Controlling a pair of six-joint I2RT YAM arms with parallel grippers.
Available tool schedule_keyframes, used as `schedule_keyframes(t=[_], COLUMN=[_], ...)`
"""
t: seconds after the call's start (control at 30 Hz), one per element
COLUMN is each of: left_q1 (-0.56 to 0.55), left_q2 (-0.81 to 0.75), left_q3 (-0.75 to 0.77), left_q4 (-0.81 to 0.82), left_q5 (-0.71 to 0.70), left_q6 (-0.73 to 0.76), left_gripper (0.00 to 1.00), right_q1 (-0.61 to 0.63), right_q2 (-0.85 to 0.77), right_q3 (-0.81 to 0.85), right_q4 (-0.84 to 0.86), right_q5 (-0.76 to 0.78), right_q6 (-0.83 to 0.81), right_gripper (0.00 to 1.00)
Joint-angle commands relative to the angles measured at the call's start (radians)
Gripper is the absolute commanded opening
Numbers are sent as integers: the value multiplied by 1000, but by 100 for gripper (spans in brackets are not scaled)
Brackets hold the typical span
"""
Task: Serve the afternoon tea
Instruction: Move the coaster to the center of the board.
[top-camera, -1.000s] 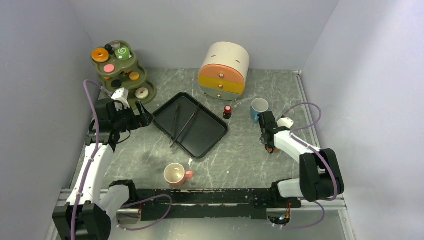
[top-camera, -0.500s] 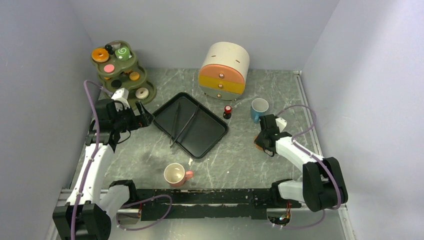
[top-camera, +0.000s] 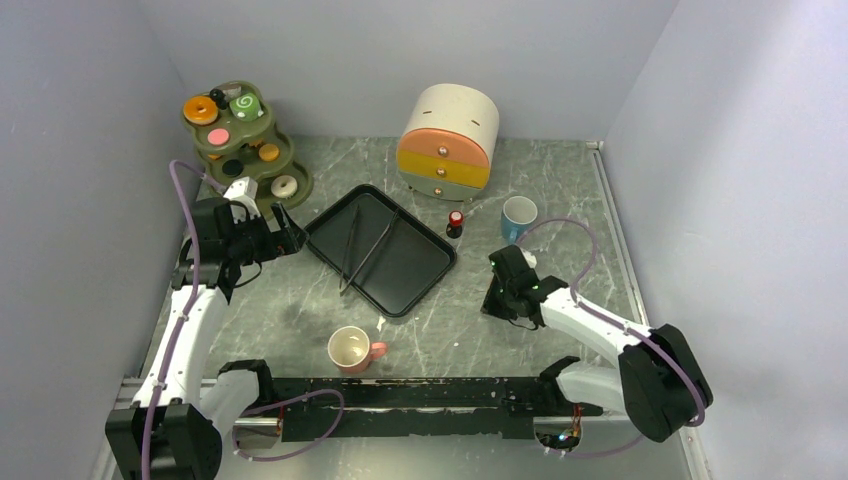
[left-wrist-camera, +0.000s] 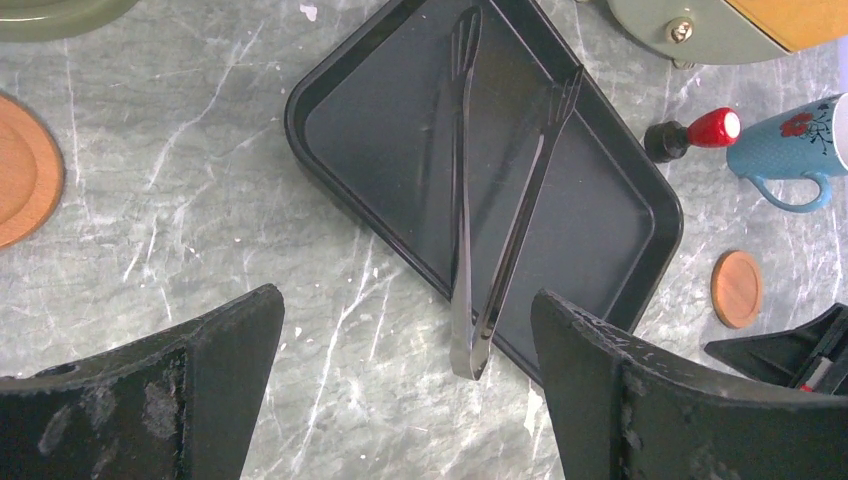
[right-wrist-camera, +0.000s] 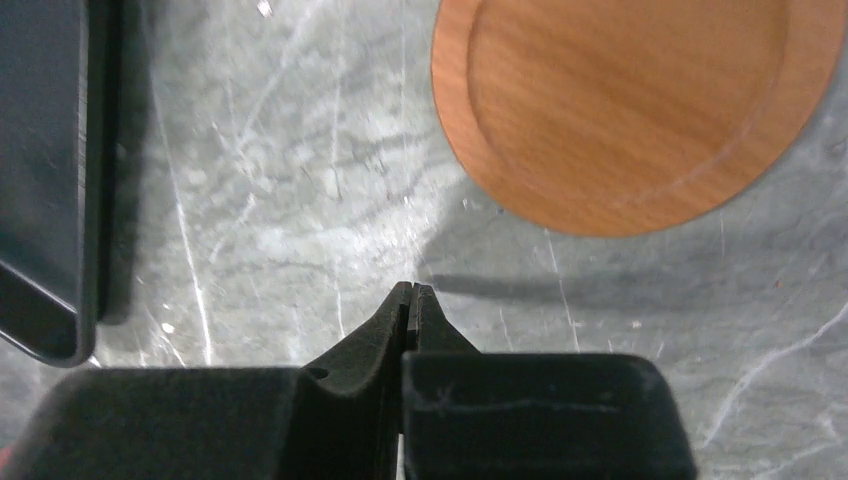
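1. No lettering, label, brand, number or sign can be read in any of the three views.
2. The only printed mark is a small red flower motif, without letters, on the side of the blue cup (left-wrist-camera: 780, 155), which stands toward the far edge of the desk (top-camera: 460, 320), right of centre.

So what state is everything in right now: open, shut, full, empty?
Left fingers: wide open, empty.
Right fingers: shut, holding nothing.
Pink cup: upright, empty.
Blue cup: upright.
Tongs: lying in the black tray, arms spread.
Drawer chest: all drawers shut.
Orange saucer: flat on the table, bare.
Tiered stand: loaded with pastries.
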Motion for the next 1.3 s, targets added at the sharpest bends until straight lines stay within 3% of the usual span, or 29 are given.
schedule_keyframes(t=[0.0,0.4,0.6,0.93,1.27], left_q1=[-10,-29,-31,-31,-31], left_q2=[-5,-3,7,1,-16], left_q3=[3,6,10,13,29], left_q4=[-3,-4,-9,-16,-41], left_q5=[-5,-10,-18,-39,-82], left_q6=[-5,-3,-3,-6,-6], left_gripper=[98,98,98,98,98], right_q1=[34,-27,-110,-107,97], right_q2=[-15,2,113,181,133], right_q3=[-10,113,130,86,65], right_q4=[-48,21,75,70,-11], right_q5=[6,316,277,170,69], right_q6=[21,-121,-176,-210,-126], right_gripper=[0,0,0,0,0])
